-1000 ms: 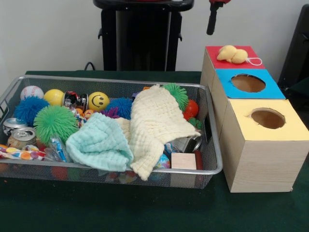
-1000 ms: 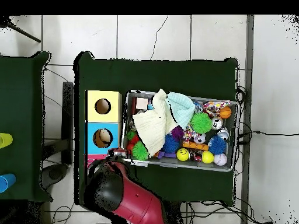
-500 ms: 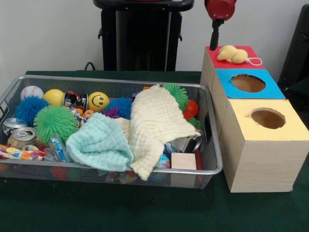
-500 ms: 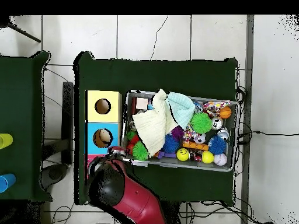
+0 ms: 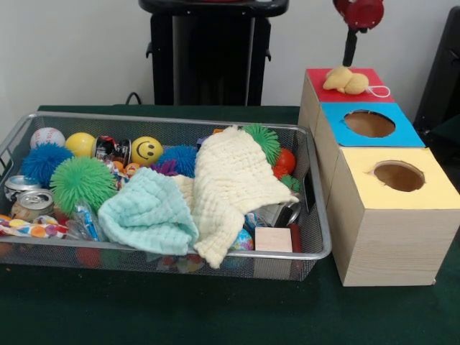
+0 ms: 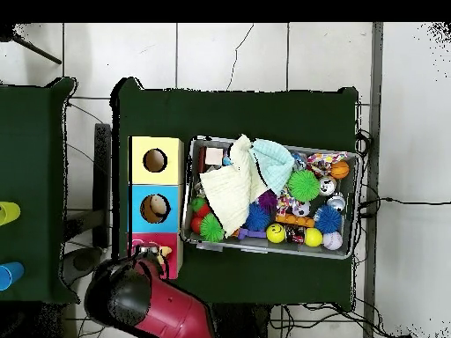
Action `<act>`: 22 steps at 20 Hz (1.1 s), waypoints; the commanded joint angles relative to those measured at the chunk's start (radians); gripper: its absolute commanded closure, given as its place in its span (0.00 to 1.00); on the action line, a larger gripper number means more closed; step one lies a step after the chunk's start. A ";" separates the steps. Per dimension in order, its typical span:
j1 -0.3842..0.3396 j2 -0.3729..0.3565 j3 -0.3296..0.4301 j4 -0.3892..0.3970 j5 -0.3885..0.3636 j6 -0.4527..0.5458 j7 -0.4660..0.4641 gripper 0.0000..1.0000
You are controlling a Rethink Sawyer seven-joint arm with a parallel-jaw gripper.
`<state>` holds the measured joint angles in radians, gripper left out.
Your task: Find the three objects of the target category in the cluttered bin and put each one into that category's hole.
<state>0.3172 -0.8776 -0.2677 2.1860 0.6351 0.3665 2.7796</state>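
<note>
Green surface point(image 6: 264, 110) spread below the hand point(image 5: 350, 52). A second green surface point(image 6: 35, 176), well off to the hand's left, carries a yellow cup point(image 6: 7, 212) and a blue cup point(image 6: 7, 275). Tiled floor point(image 6: 405, 132) lies around both.

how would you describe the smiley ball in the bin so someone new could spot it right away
Start at the wire mesh bin on the green table, and look along its back wall, left of the big cream cloth. The smiley ball sits there, between a crushed can and a blue spiky ball. It is the only ball with a black face; the other yellow ball is plain.
</note>
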 commanded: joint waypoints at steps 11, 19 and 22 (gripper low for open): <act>0.017 0.148 -0.092 -0.151 0.049 0.112 0.273 1.00; -0.014 0.177 0.008 -0.113 0.141 -0.003 0.248 1.00; 0.024 0.168 -0.005 -0.112 0.158 0.012 0.277 1.00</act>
<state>0.3389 -0.7509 -0.3572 2.1043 0.7079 0.4271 2.7796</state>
